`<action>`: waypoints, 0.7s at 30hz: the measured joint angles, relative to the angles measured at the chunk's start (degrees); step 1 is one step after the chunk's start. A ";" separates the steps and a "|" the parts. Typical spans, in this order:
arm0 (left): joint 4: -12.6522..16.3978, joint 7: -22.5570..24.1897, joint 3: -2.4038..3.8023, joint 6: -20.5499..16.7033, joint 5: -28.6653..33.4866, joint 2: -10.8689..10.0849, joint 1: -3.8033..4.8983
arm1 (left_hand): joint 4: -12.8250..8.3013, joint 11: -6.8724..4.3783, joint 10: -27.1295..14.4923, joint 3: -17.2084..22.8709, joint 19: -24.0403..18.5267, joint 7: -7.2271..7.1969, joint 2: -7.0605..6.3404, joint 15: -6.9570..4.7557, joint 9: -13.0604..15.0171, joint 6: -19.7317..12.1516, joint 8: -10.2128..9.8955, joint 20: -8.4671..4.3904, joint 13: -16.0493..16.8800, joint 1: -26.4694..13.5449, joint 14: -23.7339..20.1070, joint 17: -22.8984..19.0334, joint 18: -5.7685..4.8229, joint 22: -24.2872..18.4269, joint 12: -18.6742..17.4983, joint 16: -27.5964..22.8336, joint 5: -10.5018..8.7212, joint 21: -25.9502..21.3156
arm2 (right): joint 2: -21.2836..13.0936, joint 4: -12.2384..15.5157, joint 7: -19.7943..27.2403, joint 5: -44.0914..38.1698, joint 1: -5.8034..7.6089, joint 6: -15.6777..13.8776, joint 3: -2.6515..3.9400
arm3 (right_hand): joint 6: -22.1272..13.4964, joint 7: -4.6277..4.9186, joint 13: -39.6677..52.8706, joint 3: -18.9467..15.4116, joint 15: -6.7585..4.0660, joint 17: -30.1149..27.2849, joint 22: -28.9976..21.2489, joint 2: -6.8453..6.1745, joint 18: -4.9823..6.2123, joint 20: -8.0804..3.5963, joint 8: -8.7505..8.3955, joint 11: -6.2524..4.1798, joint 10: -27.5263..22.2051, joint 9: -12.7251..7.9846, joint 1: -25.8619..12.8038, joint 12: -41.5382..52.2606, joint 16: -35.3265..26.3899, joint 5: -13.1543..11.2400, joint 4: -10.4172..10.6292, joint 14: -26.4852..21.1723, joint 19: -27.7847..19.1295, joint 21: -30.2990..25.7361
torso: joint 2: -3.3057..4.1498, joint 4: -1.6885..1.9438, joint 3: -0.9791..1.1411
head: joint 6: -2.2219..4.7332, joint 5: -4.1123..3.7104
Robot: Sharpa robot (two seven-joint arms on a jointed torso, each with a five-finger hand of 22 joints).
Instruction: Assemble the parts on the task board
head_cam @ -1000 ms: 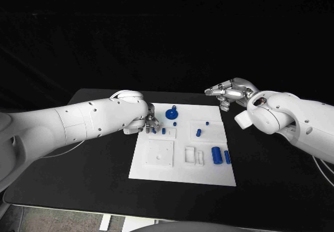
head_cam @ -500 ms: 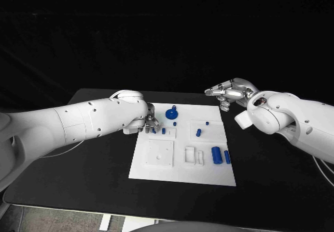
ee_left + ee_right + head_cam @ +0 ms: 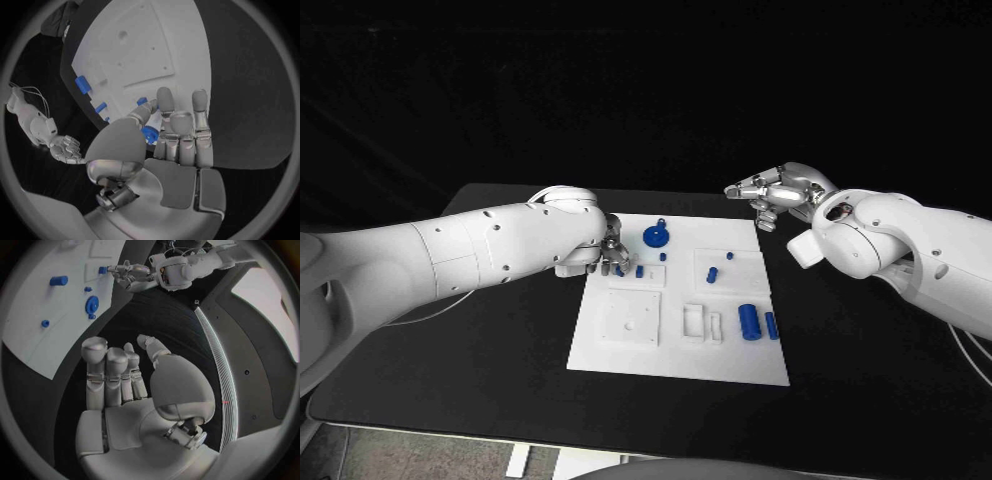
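Observation:
The white task board lies mid-table. My left hand is at its far left corner and pinches a small blue part between thumb and fingers, just over the board. A round blue part with a knob stands at the far edge. Small blue pegs stand mid-board, and two blue cylinders lie at the right edge. My right hand hovers off the board's far right corner and holds nothing. The right wrist view shows its fingers raised beside the thumb.
White recessed blocks and slots sit on the board's near half. Black table surrounds the board on all sides. In the right wrist view the left hand shows over the board.

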 measured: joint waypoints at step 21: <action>-0.93 -0.04 -0.14 0.35 -0.02 0.47 -0.10 | 4.69 0.00 0.00 -4.69 0.42 -2.21 -0.95 0.00 -0.93 2.41 -0.11 -0.02 -0.04 -0.19 0.00 -0.67 0.01 -0.01 -0.01 0.23 -8.33 -0.88 | 0.01 0.02 0.00 0.00 -0.02 0.02 0.00 | 0.00 0.00 0.00 0.31 0.00 -0.01 0.00 0.00 0.00 0.00 0.00 0.00 0.00 0.00 0.00 0.00 0.00 0.33 0.00 0.00 0.00 0.00 | 0.02 -0.02 0.03 | -0.13 -0.34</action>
